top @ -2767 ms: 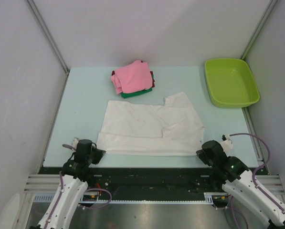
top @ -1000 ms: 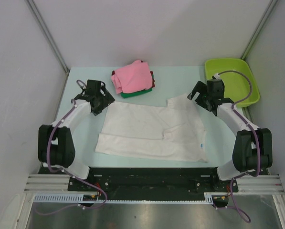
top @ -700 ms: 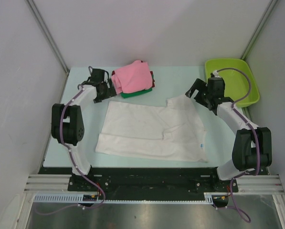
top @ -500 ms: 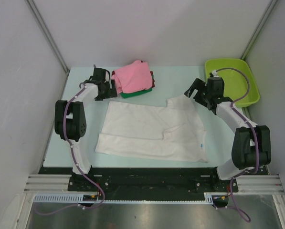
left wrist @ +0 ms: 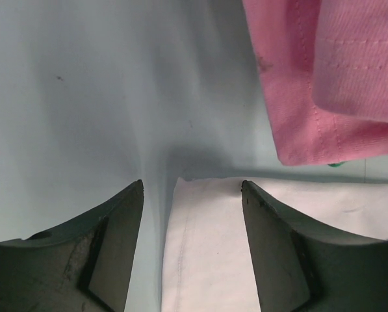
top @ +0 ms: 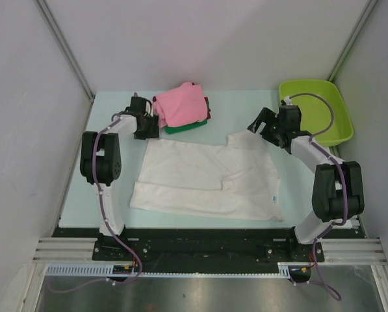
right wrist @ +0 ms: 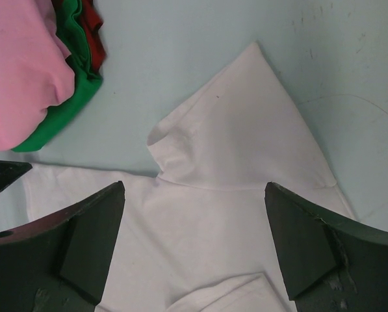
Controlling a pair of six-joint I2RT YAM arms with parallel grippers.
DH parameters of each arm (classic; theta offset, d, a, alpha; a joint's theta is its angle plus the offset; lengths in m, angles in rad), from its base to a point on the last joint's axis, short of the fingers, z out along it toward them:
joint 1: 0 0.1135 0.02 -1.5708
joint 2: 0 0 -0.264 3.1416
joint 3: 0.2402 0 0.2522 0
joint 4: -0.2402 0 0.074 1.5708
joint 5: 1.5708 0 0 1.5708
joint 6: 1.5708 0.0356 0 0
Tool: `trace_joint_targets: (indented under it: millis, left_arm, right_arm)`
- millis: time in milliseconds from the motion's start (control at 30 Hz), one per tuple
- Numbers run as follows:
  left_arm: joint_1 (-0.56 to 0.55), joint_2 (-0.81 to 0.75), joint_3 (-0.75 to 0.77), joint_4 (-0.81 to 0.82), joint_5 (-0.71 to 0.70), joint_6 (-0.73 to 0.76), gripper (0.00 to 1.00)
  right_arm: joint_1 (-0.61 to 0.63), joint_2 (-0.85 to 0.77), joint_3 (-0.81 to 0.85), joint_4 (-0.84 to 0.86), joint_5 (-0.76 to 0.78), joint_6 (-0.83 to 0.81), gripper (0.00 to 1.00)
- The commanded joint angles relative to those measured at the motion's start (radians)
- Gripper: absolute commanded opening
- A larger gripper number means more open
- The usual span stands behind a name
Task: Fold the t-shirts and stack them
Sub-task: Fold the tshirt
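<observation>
A white t-shirt (top: 206, 172) lies spread flat in the middle of the table. At the back sits a folded pile with a pink t-shirt (top: 181, 104) on top, and a dark red one (right wrist: 93, 32) and a green one (right wrist: 64, 110) under it. My left gripper (top: 149, 129) is at the white shirt's far left corner, open. In the left wrist view that corner (left wrist: 210, 247) lies between the two fingers (left wrist: 116, 247), which stand apart from it. My right gripper (top: 257, 123) hangs open over the far right sleeve (right wrist: 245, 143).
A lime-green plastic tub (top: 314, 110) stands at the back right, just beyond the right arm. The pink shirt's edge (left wrist: 323, 84) is close to the left gripper's right side. Grey walls close the pale table (top: 109, 169) in on both sides.
Both arms reached out from the near edge to the shirt's far corners. In the last second the left gripper slid right to the corner and its jaws narrowed. The right gripper edged left.
</observation>
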Motion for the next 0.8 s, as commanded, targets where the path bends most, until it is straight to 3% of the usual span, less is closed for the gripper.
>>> trace_joint_targets:
  millis: [0,167,400,767]
  left_arm:
    - [0.004,0.024,0.056,0.019,0.072,0.108,0.66]
    - [0.004,0.051,0.078,0.002,0.102,0.118,0.64]
    - [0.004,0.042,0.055,0.003,0.123,0.147,0.46]
    - [0.049,-0.041,-0.036,0.046,0.143,0.142,0.5]
  right_arm:
    - [0.003,0.008,0.043,0.037,-0.024,-0.002,0.93]
    - [0.002,0.008,0.043,0.024,-0.026,-0.01,0.93]
    - [0.0,0.029,0.043,0.023,-0.017,-0.004,0.92]
    - [0.003,0.029,0.043,0.012,-0.023,0.002,0.92]
